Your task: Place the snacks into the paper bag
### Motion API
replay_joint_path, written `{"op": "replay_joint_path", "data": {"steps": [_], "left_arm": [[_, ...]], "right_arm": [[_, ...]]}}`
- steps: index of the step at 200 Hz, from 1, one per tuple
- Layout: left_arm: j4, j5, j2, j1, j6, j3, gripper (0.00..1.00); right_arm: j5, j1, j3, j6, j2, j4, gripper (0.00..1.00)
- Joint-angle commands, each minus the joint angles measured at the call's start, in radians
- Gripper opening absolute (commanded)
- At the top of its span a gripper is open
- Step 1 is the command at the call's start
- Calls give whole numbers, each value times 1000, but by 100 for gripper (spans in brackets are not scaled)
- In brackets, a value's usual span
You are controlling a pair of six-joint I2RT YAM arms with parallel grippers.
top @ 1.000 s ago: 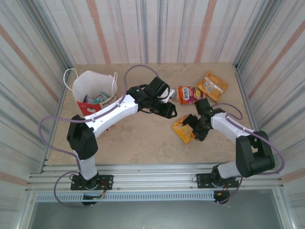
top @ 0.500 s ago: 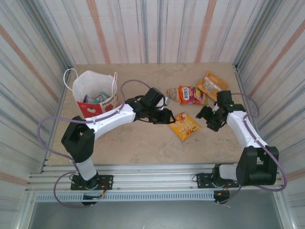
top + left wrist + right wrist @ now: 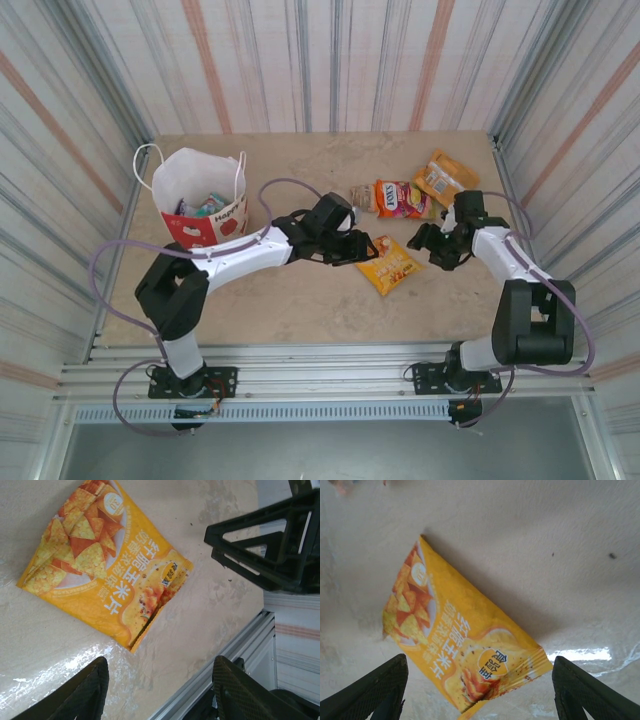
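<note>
Yellow packet [image 3: 390, 265] of corn chips, lying flat and face up on the stone-patterned table [image 3: 300, 295], between the two grippers. The left gripper [image 3: 357, 250] hangs just beside the packet's left edge, fingers partly open and empty. Its wrist view shows the packet [image 3: 105, 565] ahead of the fingers [image 3: 85, 690], not between them. The right gripper [image 3: 428, 245] sits near the packet's right corner, wide apart and likewise holding nothing.

The paper bag [image 3: 200, 200] stands upright and open-mouthed at the far left, well apart from the yellow packet, with a teal packet [image 3: 210, 205] showing inside. An orange-red packet [image 3: 400, 198] and an orange packet [image 3: 447, 178] lie farther back on the right.

The step in hand is judged to be the right arm's grasp of the yellow packet, since that gripper is the lower of the two. For a clean pick, the fingers should advance until one crimped end lies between them, drop to the table and close across that thin edge. The glossy film is likely to skid under the pads, so a tilted wrist that hooks the edge should help. The left gripper should draw clear to avoid a collision. The packet should be released only above the bag's rim, clear of the cord handles [image 3: 240, 165].
</note>
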Motion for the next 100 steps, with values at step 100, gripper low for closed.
{"op": "replay_joint_path", "data": {"steps": [100], "left_arm": [[98, 12, 53, -1, -125, -85, 55]], "right_arm": [[-64, 124, -108, 53, -233, -128, 76]]}}
